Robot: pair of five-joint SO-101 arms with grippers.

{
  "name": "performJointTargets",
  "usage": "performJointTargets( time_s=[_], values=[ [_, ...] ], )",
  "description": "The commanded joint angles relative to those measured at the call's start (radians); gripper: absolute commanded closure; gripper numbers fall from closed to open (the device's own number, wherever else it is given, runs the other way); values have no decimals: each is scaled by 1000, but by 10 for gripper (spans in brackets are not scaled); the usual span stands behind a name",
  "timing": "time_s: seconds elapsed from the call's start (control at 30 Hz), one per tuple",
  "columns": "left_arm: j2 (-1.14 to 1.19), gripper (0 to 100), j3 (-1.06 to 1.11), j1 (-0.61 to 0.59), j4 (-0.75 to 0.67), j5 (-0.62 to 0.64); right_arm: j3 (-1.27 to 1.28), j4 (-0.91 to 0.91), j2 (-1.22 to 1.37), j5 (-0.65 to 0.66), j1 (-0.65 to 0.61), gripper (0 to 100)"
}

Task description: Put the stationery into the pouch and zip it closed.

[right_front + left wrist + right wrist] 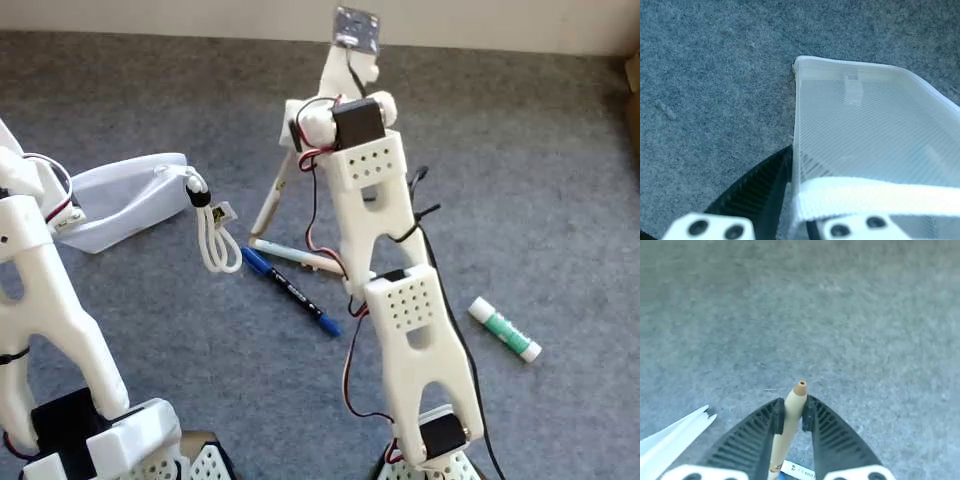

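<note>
The right gripper (pixel 792 407) was clamped on a beige pen (pixel 788 426), its black jaws pressed to the barrel on both sides and the pen's tip poking out past them, above the grey carpet (pixel 850 315). The left gripper (pixel 792 170) was closed on the near edge of the white mesh pouch (pixel 865 130). One black jaw lay outside the mesh and the other was hidden behind it. In the high view the pouch (pixel 130 200) sat at the left, its cord loop (pixel 218 245) trailing on the carpet. Just right of the loop lay a blue pen (pixel 292 290) and a white pen (pixel 295 256), close together. A glue stick (pixel 505 329) lay well apart on the right with bare carpet all round it.
</note>
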Motion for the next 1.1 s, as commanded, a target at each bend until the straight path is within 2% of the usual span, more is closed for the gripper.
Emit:
performJointTargets(
  time_s=[0.0, 0.3, 0.53, 0.83, 1.07],
  values=[
    [1, 992, 4, -5, 0, 5, -105, 22, -131, 84, -38, 993],
    [1, 992, 2, -5, -2, 5, -96, 27, -285, 199, -45, 994],
    [1, 992, -4, -4, -2, 6, -76, 28, -418, 206, -45, 994],
    [1, 992, -4, -4, -2, 6, 351, 25, -722, 206, -90, 994],
    [1, 992, -2, -4, -2, 6, 478, 25, -894, 206, -156, 994]
  ],
)
